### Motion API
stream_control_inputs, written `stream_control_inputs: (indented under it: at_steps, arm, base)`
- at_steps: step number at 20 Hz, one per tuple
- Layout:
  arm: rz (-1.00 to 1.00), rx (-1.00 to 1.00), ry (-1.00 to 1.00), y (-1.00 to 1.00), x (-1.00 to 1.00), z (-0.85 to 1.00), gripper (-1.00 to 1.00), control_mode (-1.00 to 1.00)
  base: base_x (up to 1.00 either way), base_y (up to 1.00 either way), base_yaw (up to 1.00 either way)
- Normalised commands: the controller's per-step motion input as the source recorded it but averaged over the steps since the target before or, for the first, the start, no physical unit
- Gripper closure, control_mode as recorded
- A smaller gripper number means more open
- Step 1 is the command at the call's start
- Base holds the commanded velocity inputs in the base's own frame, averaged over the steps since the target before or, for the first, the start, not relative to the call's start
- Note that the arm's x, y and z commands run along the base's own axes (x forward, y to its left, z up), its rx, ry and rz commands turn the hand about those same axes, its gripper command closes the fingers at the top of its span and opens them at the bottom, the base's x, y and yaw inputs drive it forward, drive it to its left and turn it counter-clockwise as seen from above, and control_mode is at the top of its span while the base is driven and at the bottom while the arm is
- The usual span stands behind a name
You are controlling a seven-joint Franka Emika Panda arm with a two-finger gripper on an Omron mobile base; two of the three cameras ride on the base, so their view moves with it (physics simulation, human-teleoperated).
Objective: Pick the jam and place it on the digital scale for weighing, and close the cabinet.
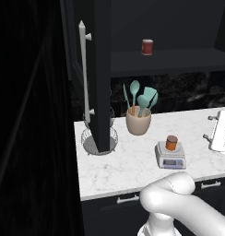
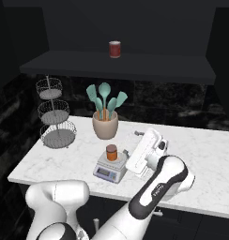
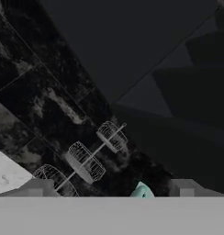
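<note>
So the jam [image 1: 171, 142] is sitting upright on the digital scale [image 1: 171, 156], right in the middle of the silver platform, and nothing is touching it. The scale is on the white marble bench [image 1: 128, 170], toward the front edge, with its display panel facing forward.

The claw [image 2: 145, 151] is up beside the scale, just to the right of it in the right base view, and its fingers are spread wide with nothing between them. In the hand view the two light-grey fingertips [image 3: 35, 187] stand far apart at the bottom, looking at the dark backsplash and a tilted three-tier wire basket stand [image 3: 84, 160].

Behind the scale there's a beige utensil cup [image 1: 138, 121] full of teal spatulas and spoons. The wire stand [image 2: 54, 115] is at the left end of the bench.

The cabinet [image 1: 98, 69] is open: in the left base view its black door sticks out edge-on toward the camera with the long light-grey bar handle [image 1: 84, 69] on it. A red jar with a pale lid [image 1: 147, 47] is on the shelf inside.
</note>
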Motion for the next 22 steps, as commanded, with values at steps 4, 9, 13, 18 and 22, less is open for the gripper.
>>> stream_control_inputs:
  at_steps: [4, 9, 13, 18, 22]
  arm:
    - [-0.07, 0.37, -0.13, -0.73, -0.06, 0.39, -1.00, -1.00]
    - [-0.17, 0.23, -0.04, -0.41, 0.00, 0.49, -1.00, -1.00]
    - [-0.09, 0.31, -0.07, -0.55, 0.00, 0.21, -1.00, -1.00]
    - [-0.10, 0.20, -0.08, -0.40, 0.00, 0.08, -1.00, -1.00]
    - [0.00, 0.11, 0.00, -0.42, 0.00, 0.29, -1.00, -1.00]
  base:
    - [0.00, 0.00, 0.00]
    - [0.00, 0.00, 0.00]
    - [0.00, 0.00, 0.00]
    - [0.00, 0.00, 0.00]
    - [0.00, 0.00, 0.00]
